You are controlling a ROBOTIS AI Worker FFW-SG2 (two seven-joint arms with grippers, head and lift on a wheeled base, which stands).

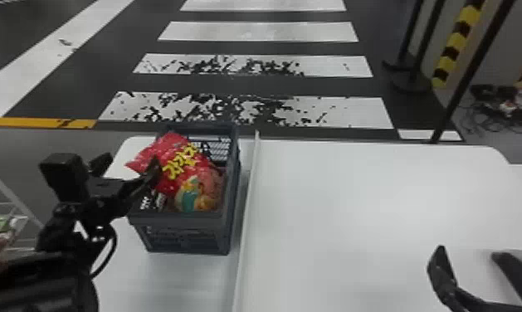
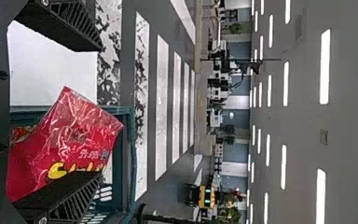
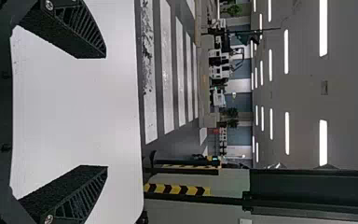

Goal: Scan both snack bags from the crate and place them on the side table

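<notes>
Right end effector [image 1: 468, 252]: released, its 2 fingers spread over the right white surface [image 1: 355, 207]. Left end effector [image 1: 130, 161]: likewise released, 2 fingers wide apart at the left side of the crate [image 1: 181, 220]; 1 finger overlaps the red bag [image 1: 170, 151] in view, though contact cannot be told. The dark blue-grey crate, with slotted walls, stands on the left white surface [image 1: 168, 274], beside a raised white divider [image 1: 247, 199]. The red bag lies tilted inside, glossy and crinkled, with large yellow lettering; its flat end juts past the crate's left rim. Toward the near end of the crate appears a teal-and-orange patch [image 1: 188, 197]; whether it belongs to a 2nd bag cannot be told. Beyond: worn white stripes [image 1: 247, 110] on dark floor and, at right, a yellow-and-black post [image 1: 457, 43].
</notes>
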